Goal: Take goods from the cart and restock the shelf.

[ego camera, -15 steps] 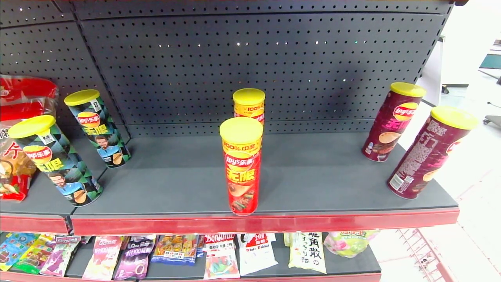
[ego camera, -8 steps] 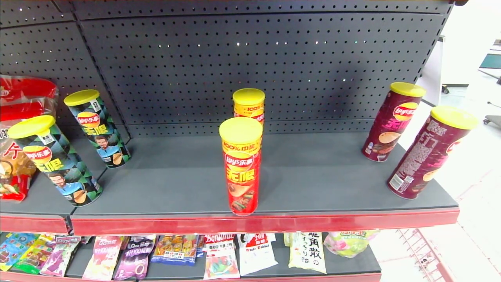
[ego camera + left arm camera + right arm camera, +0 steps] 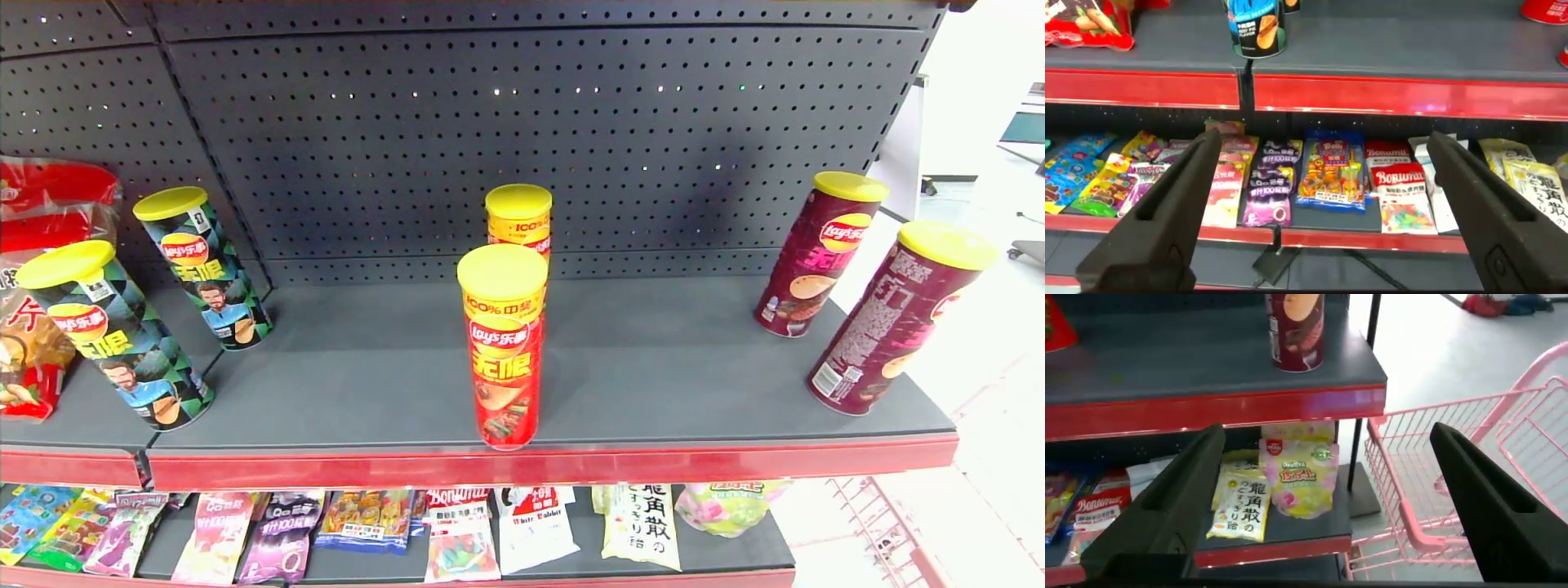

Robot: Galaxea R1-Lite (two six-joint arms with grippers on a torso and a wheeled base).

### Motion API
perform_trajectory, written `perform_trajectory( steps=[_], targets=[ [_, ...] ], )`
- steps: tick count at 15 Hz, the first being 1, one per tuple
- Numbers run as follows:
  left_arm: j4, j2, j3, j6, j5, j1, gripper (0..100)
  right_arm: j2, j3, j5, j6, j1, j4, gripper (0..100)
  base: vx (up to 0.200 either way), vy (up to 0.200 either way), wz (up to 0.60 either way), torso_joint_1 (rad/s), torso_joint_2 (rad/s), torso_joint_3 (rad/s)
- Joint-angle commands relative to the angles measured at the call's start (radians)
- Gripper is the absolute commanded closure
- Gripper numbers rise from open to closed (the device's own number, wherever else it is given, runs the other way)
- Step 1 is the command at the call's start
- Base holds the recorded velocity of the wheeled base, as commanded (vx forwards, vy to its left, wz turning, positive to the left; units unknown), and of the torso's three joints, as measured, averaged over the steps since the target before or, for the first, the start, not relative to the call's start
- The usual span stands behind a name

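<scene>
On the dark grey shelf (image 3: 653, 367) a red chip can (image 3: 502, 343) with a yellow lid stands at the front edge, a second one (image 3: 519, 214) behind it. Two maroon cans (image 3: 819, 253) (image 3: 898, 318) stand at the right end, two teal-patterned cans (image 3: 204, 265) (image 3: 114, 335) at the left. My left gripper (image 3: 1324, 140) is open and empty, level with the lower shelf's snack bags (image 3: 1327, 167). My right gripper (image 3: 1327, 433) is open and empty below a maroon can (image 3: 1295, 331), with the pink wire cart (image 3: 1503, 457) beside it.
A perforated back panel (image 3: 531, 147) closes the shelf behind the cans. A red bag (image 3: 41, 245) lies at the far left. Wide bare gaps lie between the can groups. The lower shelf holds several candy bags (image 3: 457, 531). The cart's corner (image 3: 878, 523) shows at the lower right.
</scene>
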Motion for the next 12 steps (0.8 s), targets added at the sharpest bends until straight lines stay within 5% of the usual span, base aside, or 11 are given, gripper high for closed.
perform_trajectory(
  steps=[1, 3, 12],
  targets=[
    [0.000, 0.006, -0.001, -0.001, 0.000, 0.000, 0, 0.013, 0.001, 0.022, 0.002, 0.012, 0.000, 0, 0.000, 0.000, 0.00, 0.000, 0.00, 0.000],
    [0.000, 0.006, -0.001, -0.001, 0.000, 0.000, 0, -0.018, 0.009, 0.104, -0.020, 0.005, 0.043, 0, 0.000, 0.000, 0.00, 0.000, 0.00, 0.000],
    [0.000, 0.006, 0.001, -0.003, 0.004, 0.000, 0, -0.017, 0.009, 0.081, -0.001, 0.005, 0.036, 0, 0.000, 0.000, 0.00, 0.000, 0.00, 0.000]
  ],
)
